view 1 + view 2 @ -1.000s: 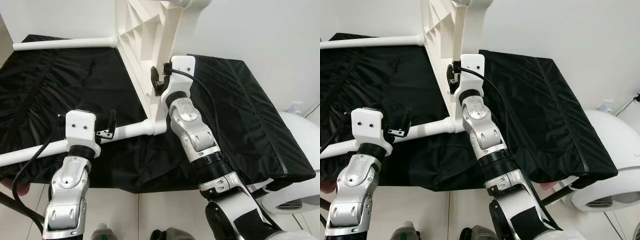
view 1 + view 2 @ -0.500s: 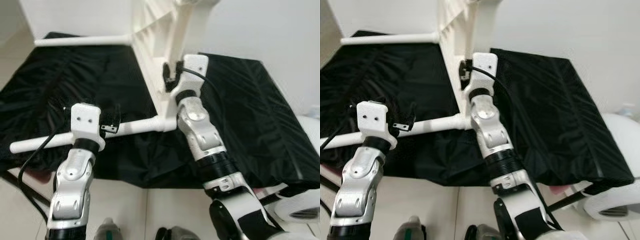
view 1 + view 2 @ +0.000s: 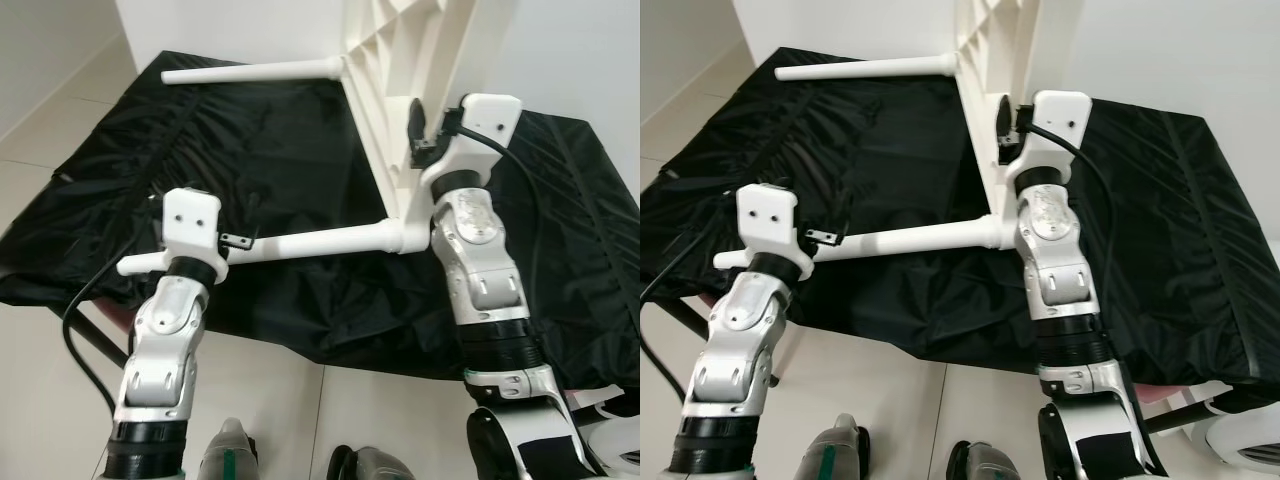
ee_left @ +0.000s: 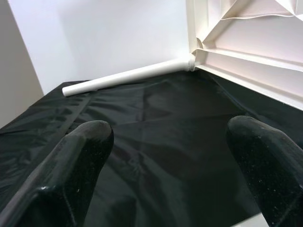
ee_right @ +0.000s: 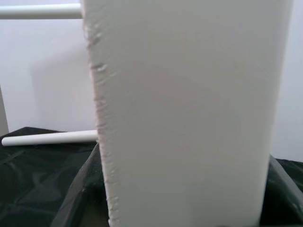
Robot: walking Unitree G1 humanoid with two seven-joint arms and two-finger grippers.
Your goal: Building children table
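A white children's table stands on its side on black cloth, its tabletop [image 3: 400, 60] upright. Two white legs point to my left, the far leg [image 3: 250, 72] and the near leg [image 3: 320, 242]. My right gripper [image 3: 418, 135] is shut on the tabletop's edge [image 5: 184, 109], which sits between its fingers. My left gripper [image 3: 235, 240] is at the near leg, close to its free end. Its fingers [image 4: 80, 156] stand wide open with nothing between them, and beyond them are the far leg [image 4: 128, 75] and the table's ribbed underside [image 4: 255, 42].
The black cloth [image 3: 280, 150] covers a low, wide surface whose front edge runs just before my arms. Pale tiled floor [image 3: 50, 400] lies below and to the left. A white rounded appliance [image 3: 1240, 450] stands at the lower right, and a white wall is behind.
The camera has swung, shifting the whole scene right. Less of the near leg's free end now sticks out past my left wrist. The right gripper keeps its hold on the tabletop.
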